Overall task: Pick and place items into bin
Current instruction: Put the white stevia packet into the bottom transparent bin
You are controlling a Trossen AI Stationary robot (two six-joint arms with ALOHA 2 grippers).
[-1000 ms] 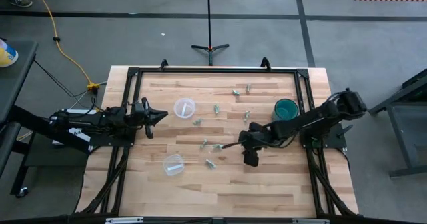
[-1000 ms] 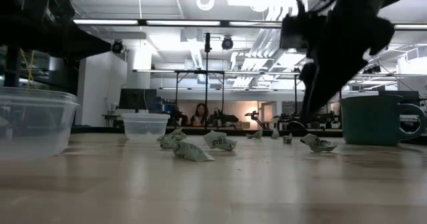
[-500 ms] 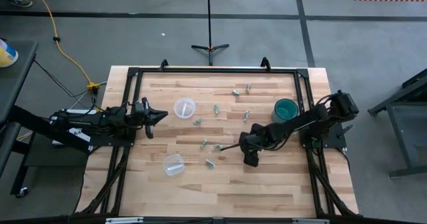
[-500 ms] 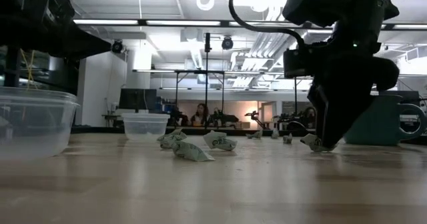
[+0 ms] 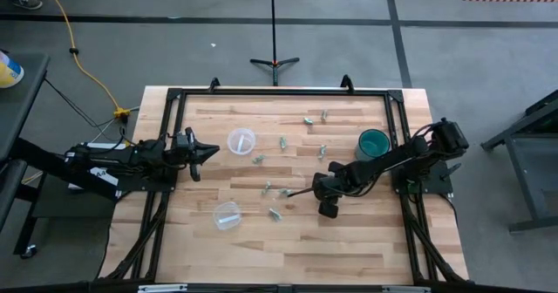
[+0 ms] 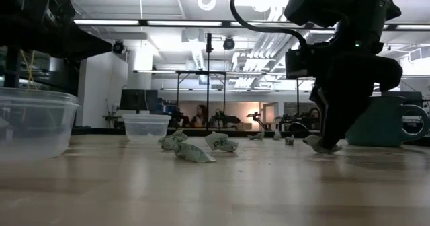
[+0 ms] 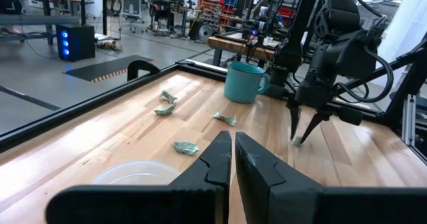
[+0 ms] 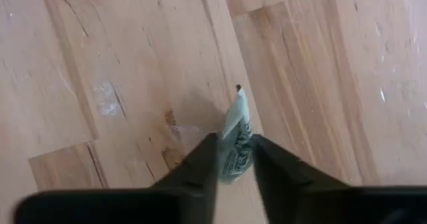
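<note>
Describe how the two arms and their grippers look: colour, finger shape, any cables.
Both arms are dark, almost black, built from jointed segments. The left gripper has two long, flat, matte black fingers that taper to narrow tips. The right gripper has the same dark tapering fingers. A black cable loops above the right arm's wrist in the low view.

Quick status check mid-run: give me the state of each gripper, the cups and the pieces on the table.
right gripper: down at the tabletop, shut on a piece
left gripper: slightly open, empty, waiting at the table's left edge
teal mug: upright
clear cups: upright
other pieces: loose on the wood
</note>
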